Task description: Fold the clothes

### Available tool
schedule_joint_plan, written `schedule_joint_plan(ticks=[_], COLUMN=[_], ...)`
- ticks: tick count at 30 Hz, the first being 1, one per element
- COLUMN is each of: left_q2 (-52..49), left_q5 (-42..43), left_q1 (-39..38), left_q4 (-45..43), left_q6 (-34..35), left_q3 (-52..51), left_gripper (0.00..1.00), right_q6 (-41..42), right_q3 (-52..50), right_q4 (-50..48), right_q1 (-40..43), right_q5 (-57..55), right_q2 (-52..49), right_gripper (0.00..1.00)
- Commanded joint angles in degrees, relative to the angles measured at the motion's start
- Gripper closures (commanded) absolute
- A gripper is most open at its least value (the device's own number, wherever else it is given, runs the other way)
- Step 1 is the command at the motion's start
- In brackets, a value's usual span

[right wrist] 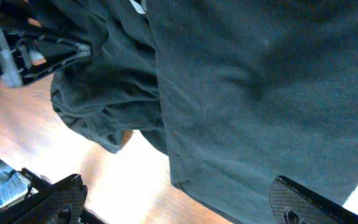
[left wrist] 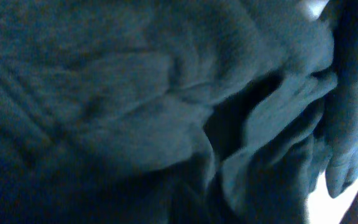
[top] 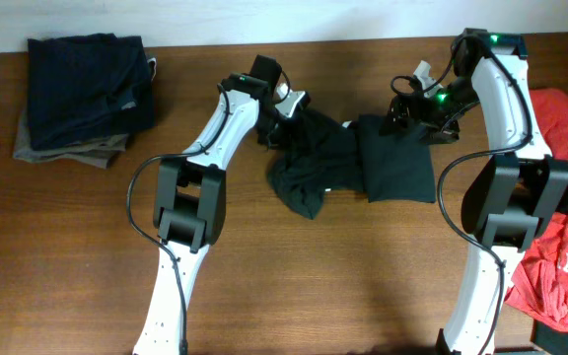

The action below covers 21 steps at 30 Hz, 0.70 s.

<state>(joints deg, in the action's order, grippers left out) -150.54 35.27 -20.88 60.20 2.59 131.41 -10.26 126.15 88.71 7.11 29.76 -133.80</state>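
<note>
The left gripper [top: 286,105] is pressed down into the rumpled upper left part of the black shirt [top: 363,163]. Its own camera shows only dark folds of cloth filling the view, with no finger visible, so whether it is clenched on the fabric or released cannot be told. From above, too, the fingers are lost against the dark cloth.

The right gripper [right wrist: 178,183] is released. Its two fingers [right wrist: 64,199] stand wide apart at the bottom of its wrist view, and the hem of the black shirt lies on the table [right wrist: 138,180] just beyond them. They do not pinch any of the cloth. From above, this gripper hangs over the top edge of the shirt's flatter right half.

The black shirt lies in the middle of the table, between the two arms. Its right half is spread fairly flat in a rough rectangle. Its left half is bunched into a crumpled heap that trails toward the near side.

The left arm [top: 190,187] reaches in from the near left and the right arm [top: 506,108] from the near right. A red shirt [top: 565,247] with white letters lies loose at the right edge of the table, partly under the right arm's base. A stack of folded clothes [top: 82,94], dark on top, sits at the far left corner, well apart from the black shirt.
</note>
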Motion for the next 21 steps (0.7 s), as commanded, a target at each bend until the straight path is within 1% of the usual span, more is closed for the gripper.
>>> schedule_joint_plan(ticks=[1,3,11,16,21], left_q2=[-1.4,-1.4,-1.1,-0.7,-0.7], left_q5=[-5.5,-8.3,-14.8,-22.8,-28.2], left_q1=[0.5,1.1,5.6,9.3,12.2], left_q4=[0.4,0.9,6.3,12.0,19.5], left_q6=[0.5,1.7,1.7,1.6,-0.9], left_q3=[-1.0,-1.0,0.9,5.9,15.5], left_gripper=[1.00,0.99,0.99,1.00,1.00], right_q6=[0.0,0.0,0.0,0.0,0.1], right_q3=[0.8,0.8,0.8,0.8,0.8], right_q4=[0.2,0.2,0.2,-0.2,-0.7], right_q1=[0.4,0.4,0.4,0.4,0.3], right_q5=[-0.5,-0.5,-0.5,-0.5,-0.5], right_q2=[1.4,1.4,1.4,1.4,1.3], right_gripper=[0.01,0.01,0.01,0.01,0.01])
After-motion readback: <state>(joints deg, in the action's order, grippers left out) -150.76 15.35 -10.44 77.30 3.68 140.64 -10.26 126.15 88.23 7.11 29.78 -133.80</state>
